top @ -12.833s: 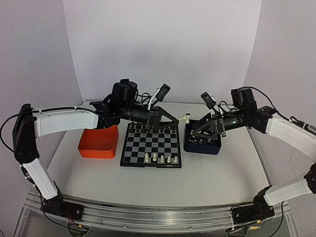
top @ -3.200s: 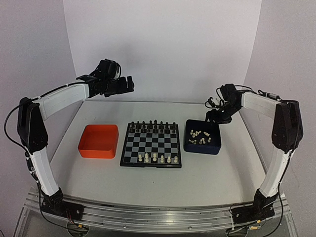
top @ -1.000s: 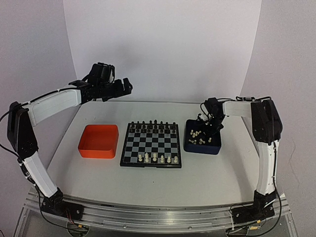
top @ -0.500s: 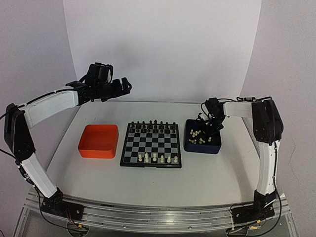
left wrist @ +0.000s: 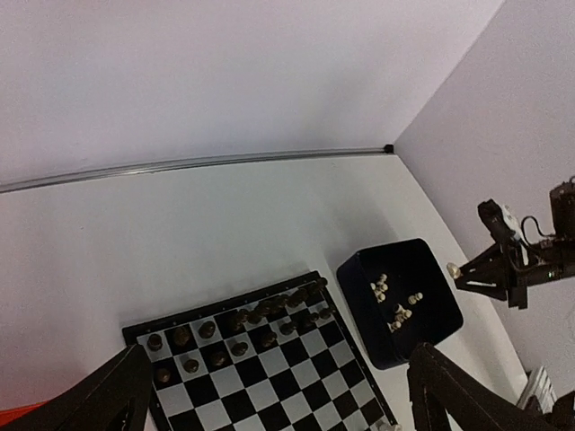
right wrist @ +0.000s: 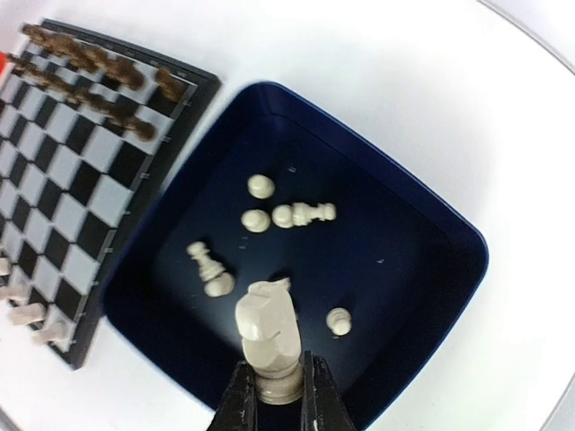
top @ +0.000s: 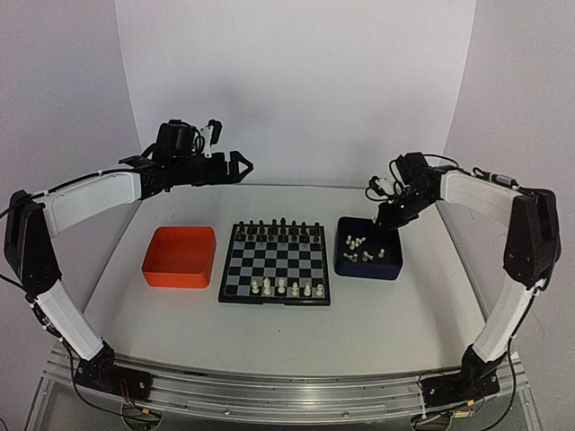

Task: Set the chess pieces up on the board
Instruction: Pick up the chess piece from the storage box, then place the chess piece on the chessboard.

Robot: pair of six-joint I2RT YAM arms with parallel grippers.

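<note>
The board [top: 274, 260], a flat square of glossy black and silvery-grey checks inside a black rim, is laid at the middle of the matt white worktop [top: 269, 337]. An orange tray [top: 180, 258] with rounded corners is set just to its left. A dark blue tray [top: 392, 268] of the same smooth, moulded look is set just to its right. The far edge of the board is lined with tiny black pieces [top: 278, 227]. Six of the cream-white chess pieces [top: 294, 288] are stood along the near rank. More of them are scattered over the floor of the blue tray, some upright and others lying on their sides.

The right tool [right wrist: 269, 395] is closed on one cream-white piece. This held piece [right wrist: 267, 332] is pinched at its round base between the two dark fingers, its blocky, angular head pointing away from the wrist. It is carried in the air above the blue tray, touching nothing else.

The left tool [top: 235, 165] is spread wide with nothing between its fingers. It is held high over the far left of the worktop, well apart from the board.

Half a second earlier the right tool was lowered among the loose pieces inside the blue tray. It has since been lifted clear of the tray, and its arm has been swung out to the right. The left tool has been turned to point towards the right, its fingers kept as wide as before.
</note>
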